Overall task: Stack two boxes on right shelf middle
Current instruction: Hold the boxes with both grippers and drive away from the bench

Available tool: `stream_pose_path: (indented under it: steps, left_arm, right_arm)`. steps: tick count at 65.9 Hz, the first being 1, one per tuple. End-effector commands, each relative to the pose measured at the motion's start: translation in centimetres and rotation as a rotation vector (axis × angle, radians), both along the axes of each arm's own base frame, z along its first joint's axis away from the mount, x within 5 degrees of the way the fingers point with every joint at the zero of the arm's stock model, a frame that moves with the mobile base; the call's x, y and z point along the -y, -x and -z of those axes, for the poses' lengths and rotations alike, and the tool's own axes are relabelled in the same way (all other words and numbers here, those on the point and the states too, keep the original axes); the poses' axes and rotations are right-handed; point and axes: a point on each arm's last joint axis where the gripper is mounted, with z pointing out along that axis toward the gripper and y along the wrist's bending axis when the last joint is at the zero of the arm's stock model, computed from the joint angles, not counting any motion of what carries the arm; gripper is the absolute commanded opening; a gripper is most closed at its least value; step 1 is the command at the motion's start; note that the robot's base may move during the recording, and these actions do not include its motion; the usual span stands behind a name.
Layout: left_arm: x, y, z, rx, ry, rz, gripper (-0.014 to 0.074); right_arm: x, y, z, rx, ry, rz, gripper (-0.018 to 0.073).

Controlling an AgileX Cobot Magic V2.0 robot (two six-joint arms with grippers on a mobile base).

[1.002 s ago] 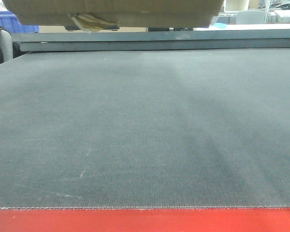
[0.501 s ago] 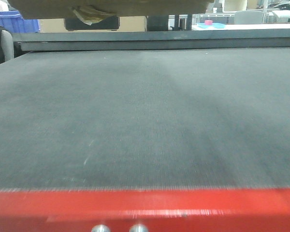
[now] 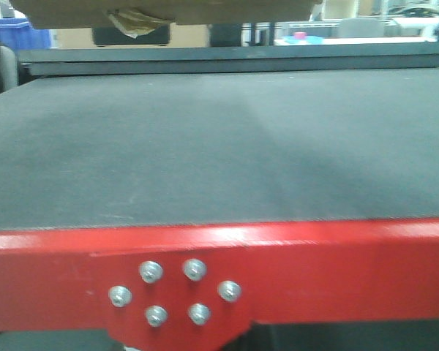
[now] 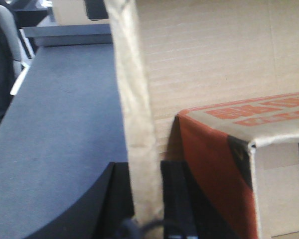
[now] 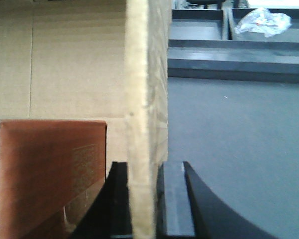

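Overhead, box (image 3: 205, 9) level, lengthwise left-to-right.

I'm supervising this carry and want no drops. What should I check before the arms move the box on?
1. Grip of left gripper on a box panel: ok, shut on it.
2. Grip of right gripper on a box panel: ok, shut on it.
3. Box lifted clear of the grey mat: ok, background shows beneath it.
4. Red carton inside the box secure: cannot tell.
5. Steel shelf in view: ok, one shows below the box.
6. Second box located: cannot tell.
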Motion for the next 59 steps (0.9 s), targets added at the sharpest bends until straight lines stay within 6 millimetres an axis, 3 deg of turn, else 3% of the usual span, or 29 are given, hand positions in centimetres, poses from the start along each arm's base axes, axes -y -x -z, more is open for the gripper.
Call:
stream_pose_path:
  steps: [1,59]
  left_arm:
    - [0.38,0.30,-0.71,0.044,0.028,0.042,-0.0111]
    - [0.38,0.30,-0.71,0.044,0.028,0.042,-0.0111]
  right_arm:
    - [-0.47,0.56,-1.89,0.135,-0.047,-0.070,-0.0153]
    - [-0.47,0.56,-1.89,0.135,-0.047,-0.070,-0.0153]
